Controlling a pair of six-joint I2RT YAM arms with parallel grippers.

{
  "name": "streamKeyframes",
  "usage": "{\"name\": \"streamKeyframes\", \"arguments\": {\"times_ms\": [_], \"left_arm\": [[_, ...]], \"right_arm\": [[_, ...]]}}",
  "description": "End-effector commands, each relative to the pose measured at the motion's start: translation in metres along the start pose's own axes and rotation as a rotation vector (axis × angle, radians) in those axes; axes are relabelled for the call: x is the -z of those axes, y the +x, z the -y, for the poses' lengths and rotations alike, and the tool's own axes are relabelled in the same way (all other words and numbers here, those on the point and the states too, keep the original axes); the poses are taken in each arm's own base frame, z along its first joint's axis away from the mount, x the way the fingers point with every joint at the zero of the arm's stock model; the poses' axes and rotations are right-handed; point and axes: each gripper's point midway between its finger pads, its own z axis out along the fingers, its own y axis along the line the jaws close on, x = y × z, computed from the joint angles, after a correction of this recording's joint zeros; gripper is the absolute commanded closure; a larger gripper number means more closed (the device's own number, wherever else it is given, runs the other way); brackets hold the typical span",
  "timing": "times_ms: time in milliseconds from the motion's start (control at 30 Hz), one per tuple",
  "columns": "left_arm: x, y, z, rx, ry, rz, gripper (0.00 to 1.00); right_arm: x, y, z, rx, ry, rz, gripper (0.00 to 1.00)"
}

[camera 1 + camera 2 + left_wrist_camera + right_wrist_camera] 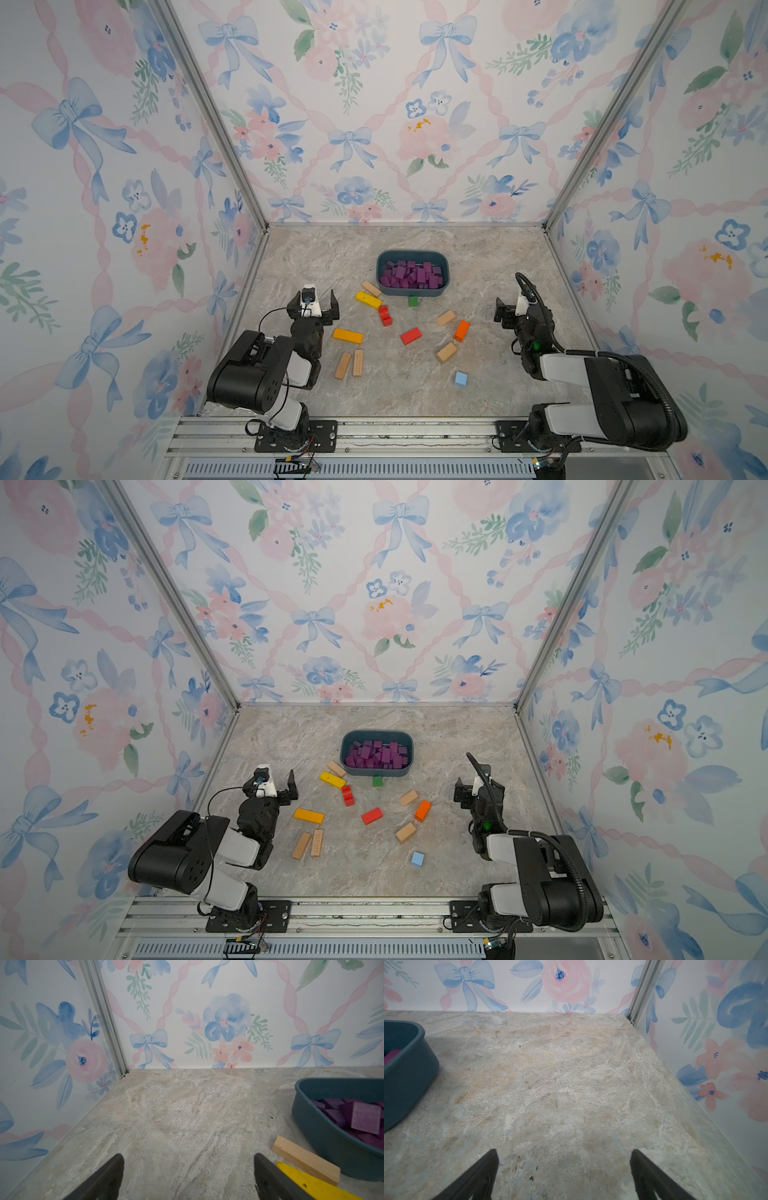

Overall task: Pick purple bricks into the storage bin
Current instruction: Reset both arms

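- Middle of both top views, on the marbled table (pixel 490 257): storage bin (pixel 412 253), upright, long side running across the frame.
- Heaped inside it, wall to wall: purple bricks (pixel 411 276), tumbled at all angles, some up on edge.
- Lower left of a top view: left gripper (pixel 315 293), spread wide, nothing between the fingers, over bare table and well apart from the bin.
- Confirmed from the left wrist view: left gripper (pixel 189 1156) wide open, only stone between the dark fingertips (pixel 116 1167).
- Right edge of that view: storage bin (pixel 332 1140), purple bricks (pixel 365 1118) showing inside past its rim.
- Right of centre in a top view: right gripper (pixel 513 306), one finger hidden behind the wrist.
- Settled by the right wrist view: right gripper (pixel 564 1151) just as wide, empty, bare table beyond.
- Left edge of that view: storage bin (pixel 409 1076), with a sliver of purple bricks (pixel 392 1056) inside.
- Just off the bin's lower left corner: tan block (pixel 371 288) and yellow block (pixel 368 299), side by side.
- Just in front of the bin's near side: green block (pixel 412 301).
- Scattered lower in the frame: red blocks (pixel 411 336), orange block (pixel 461 330), orange-yellow bar (pixel 347 336), two tan bars (pixel 343 365) lying near each other, light blue cube (pixel 461 379).
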Motion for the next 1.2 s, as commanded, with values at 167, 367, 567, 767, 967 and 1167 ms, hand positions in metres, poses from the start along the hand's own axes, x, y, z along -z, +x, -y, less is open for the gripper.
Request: {"name": "streamKeyframes", "arguments": {"times_ms": [167,367,567,767,967,1167], "left_arm": [[-0.0097,0.0042,-0.0094,0.039,-0.013,-0.031,0.02],[-0.0092,0.0045,-0.0071,0.022,-0.021,-0.032,0.02],[-0.0088,0.0055,-0.0063,0.018,-0.021,-0.035,0.02],[-0.0087,0.005,-0.0064,0.019,-0.021,-0.034,0.02],[-0.0092,0.004,-0.0064,0.019,-0.022,-0.031,0.02],[-0.0087,0.0046,-0.0063,0.018,-0.021,-0.033,0.02]], "right_arm": [[-0.0035,-0.0038,-0.0013,-0.008,-0.009,0.018,0.03],[-0.0034,-0.0043,-0.0013,-0.009,-0.009,0.019,0.03],[-0.0034,-0.0041,-0.0013,-0.009,-0.009,0.019,0.03],[-0.0034,-0.0041,-0.0012,-0.008,-0.009,0.019,0.03],[-0.0034,-0.0043,-0.0012,-0.008,-0.009,0.019,0.03],[-0.0035,-0.0042,-0.0011,-0.008,-0.008,0.018,0.03]]}}
